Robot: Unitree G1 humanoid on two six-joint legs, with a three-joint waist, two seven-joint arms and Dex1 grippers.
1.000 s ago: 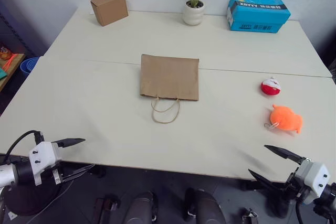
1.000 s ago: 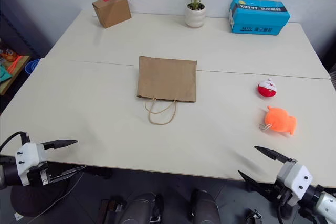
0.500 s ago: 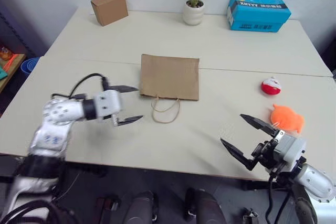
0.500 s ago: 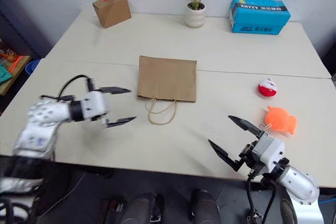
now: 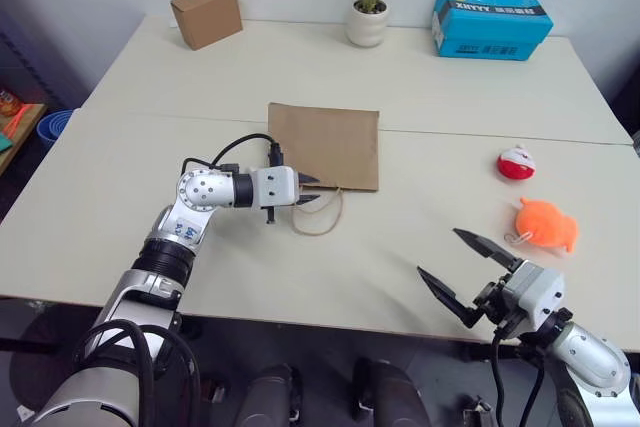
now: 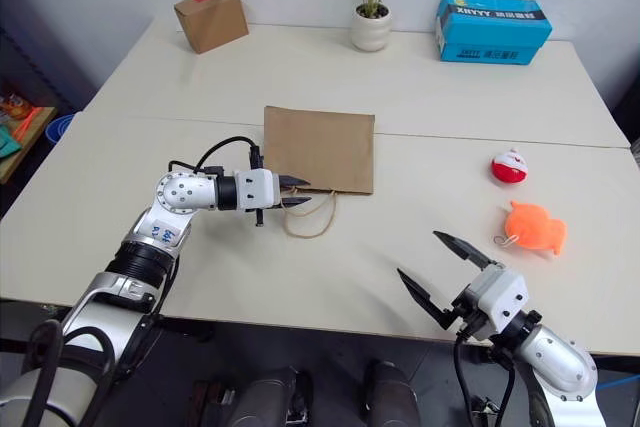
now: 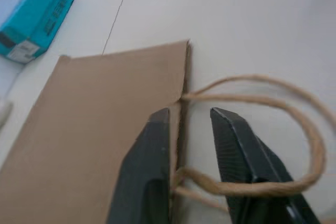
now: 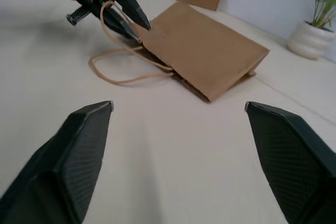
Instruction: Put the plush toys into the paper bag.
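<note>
My left tool (image 5: 308,191) has swung in from the near left edge of the worktop (image 5: 209,257) to the mouth of the paper bag (image 5: 324,145), and its fingers have narrowed. My right tool (image 5: 462,272) has come in over the near right edge.

The turquoise carton (image 5: 491,24) at the far right carries white lettering that I cannot read for certain. The small cardboard box (image 5: 206,14) at the far left has a red label on top. Between them stands a white ribbed pot (image 5: 367,24) with a green plant.

The bag is plain brown kraft paper, lying flat at mid-worktop, its twisted tan cord handles (image 5: 320,217) looping toward me. In the left wrist view my two black fingers (image 7: 149,177) stand a small gap apart on either side of the bag's mouth edge (image 7: 181,103), one over the paper, one against the cords; whether they pinch it I cannot tell.

The right tool is spread wide and empty. The red-and-white ball (image 5: 515,163) and the fuzzy orange blob (image 5: 545,225) with its cord loop lie on the worktop's right side, beyond that tool.
</note>
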